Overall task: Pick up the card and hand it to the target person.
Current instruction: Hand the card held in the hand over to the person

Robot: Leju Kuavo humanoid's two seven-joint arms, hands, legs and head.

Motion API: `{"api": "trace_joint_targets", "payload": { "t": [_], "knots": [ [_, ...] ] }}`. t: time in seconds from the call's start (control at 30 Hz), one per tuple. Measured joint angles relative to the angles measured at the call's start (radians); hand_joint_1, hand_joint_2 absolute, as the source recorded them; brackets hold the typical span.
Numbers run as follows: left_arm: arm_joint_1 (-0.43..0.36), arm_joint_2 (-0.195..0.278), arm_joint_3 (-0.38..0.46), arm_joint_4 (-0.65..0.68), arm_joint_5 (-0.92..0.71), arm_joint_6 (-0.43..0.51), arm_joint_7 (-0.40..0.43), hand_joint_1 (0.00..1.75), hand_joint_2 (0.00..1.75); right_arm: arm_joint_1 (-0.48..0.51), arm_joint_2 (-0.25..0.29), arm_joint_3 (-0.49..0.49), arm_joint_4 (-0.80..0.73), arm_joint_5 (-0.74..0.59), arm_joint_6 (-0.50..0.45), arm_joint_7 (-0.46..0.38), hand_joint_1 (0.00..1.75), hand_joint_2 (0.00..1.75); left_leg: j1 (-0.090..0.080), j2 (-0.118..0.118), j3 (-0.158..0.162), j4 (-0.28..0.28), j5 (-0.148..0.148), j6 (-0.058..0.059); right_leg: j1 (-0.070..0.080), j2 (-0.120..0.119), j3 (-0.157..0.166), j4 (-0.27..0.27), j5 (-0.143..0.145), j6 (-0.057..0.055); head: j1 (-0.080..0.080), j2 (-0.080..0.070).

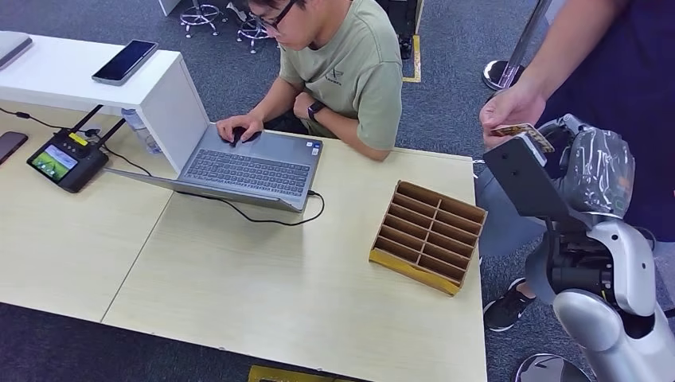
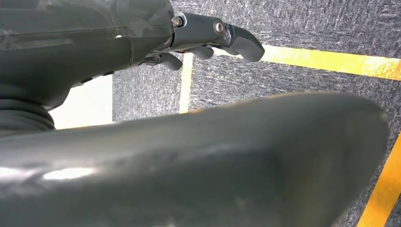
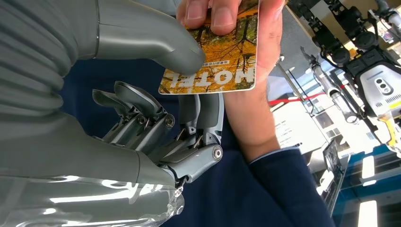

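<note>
Beyond wooden table (image 1: 263,278): right hand (image 3: 142,94) pinching card (image 3: 222,66) lettered "HOTEL", person's hand (image 3: 236,19) gripping it too; left hand (image 2: 208,40) loosely curled, empty.

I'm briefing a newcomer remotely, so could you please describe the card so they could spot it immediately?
Look past the table's right end, where a standing person's hand meets the raised right robot hand. Pinched between them is the card: autumn-yellow trees with the word HOTEL printed along one edge.
</note>
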Motion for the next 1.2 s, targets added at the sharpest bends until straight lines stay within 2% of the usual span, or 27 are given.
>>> {"api": "trace_joint_targets", "payload": {
  "t": [0.1, 0.17, 0.23, 0.3, 0.33, 0.8, 0.97, 1.07, 1.13, 1.2],
  "knots": [
    [0.0, 0.0, 0.0, 0.0, 0.0, 0.0, -0.001, 0.0, 0.0, 0.001, 0.0, 0.0, 0.0, -0.004, -0.007, 0.0, 1.64, 1.75, 0.0, 0.0, 0.0, 0.0, 0.0, 0.0, 0.0, 0.0, 0.0, 0.0, 0.0, 0.0, 0.0, 0.0],
    [0.0, 0.0, 0.0, 0.0, -0.001, 0.0, -0.001, 0.0, 0.0, 0.002, 0.0, 0.0, 0.0, -0.006, -0.011, 0.0, 1.46, 1.75, 0.0, 0.0, -0.001, 0.0, 0.0, 0.0, 0.0, 0.0, -0.001, 0.0, 0.0, 0.0, 0.0, 0.0],
    [0.0, 0.0, 0.0, 0.0, -0.002, -0.001, 0.0, 0.0, 0.0, 0.002, 0.0, 0.0, 0.0, -0.008, -0.012, 0.0, 0.7, 1.75, 0.0, 0.0, -0.001, 0.0, 0.0, 0.0, 0.0, 0.0, -0.001, 0.0, 0.0, 0.0, 0.0, 0.0],
    [0.0, 0.0, 0.0, 0.0, -0.004, -0.002, 0.003, 0.0, 0.0, 0.002, -0.001, 0.0, 0.0, -0.009, -0.014, 0.0, 0.04, 1.75, 0.0, 0.0, -0.001, 0.0, 0.0, 0.0, 0.0, 0.0, -0.001, 0.0, 0.0, 0.0, 0.0, 0.0],
    [0.0, 0.0, 0.0, 0.0, -0.004, -0.002, 0.004, 0.0, 0.0, 0.002, -0.002, 0.0, 0.0, -0.01, -0.015, 0.0, 0.0, 1.75, 0.0, 0.0, -0.001, 0.0, 0.0, 0.0, 0.0, 0.0, -0.001, 0.0, 0.0, 0.0, 0.0, 0.0],
    [-0.002, 0.0, 0.0, 0.0, 0.001, -0.002, -0.006, 0.0, 0.0, 0.017, -0.014, 0.0, 0.0, -0.027, -0.068, 0.0, 0.0, 1.75, 0.0, 0.0, -0.001, 0.0, 0.0, 0.0, 0.0, 0.0, -0.001, 0.0, 0.0, 0.0, 0.0, 0.0],
    [-0.002, 0.0, 0.0, 0.0, 0.002, -0.002, -0.009, 0.0, 0.0, 0.032, -0.028, 0.0, -0.001, -0.093, -0.118, -0.001, 0.0, 1.75, 0.0, 0.0, -0.001, 0.0, 0.0, 0.0, 0.0, 0.0, -0.001, 0.0, 0.0, 0.0, 0.0, 0.0],
    [-0.002, 0.0, 0.0, 0.0, 0.003, -0.002, -0.014, 0.0, 0.0, 0.043, -0.045, 0.005, -0.004, -0.255, -0.218, -0.038, 0.0, 1.75, 0.0, 0.0, -0.001, 0.0, 0.0, 0.0, 0.0, 0.0, -0.001, 0.0, 0.0, 0.0, 0.0, 0.0],
    [-0.002, 0.0, 0.0, 0.0, 0.003, -0.003, -0.018, 0.0, 0.0, 0.052, -0.06, 0.011, -0.007, -0.435, -0.316, -0.113, 0.0, 1.75, 0.0, 0.0, -0.001, 0.0, 0.0, 0.0, 0.0, 0.0, -0.001, 0.0, 0.0, 0.0, 0.0, 0.0],
    [-0.002, 0.0, 0.0, 0.0, 0.003, -0.005, -0.022, 0.0, 0.0, 0.071, -0.073, 0.014, -0.009, -0.609, -0.387, -0.225, 0.0, 1.75, 0.0, 0.0, -0.001, 0.0, 0.0, 0.0, 0.0, 0.0, -0.001, 0.0, 0.0, 0.0, 0.0, 0.0]
  ]
}}
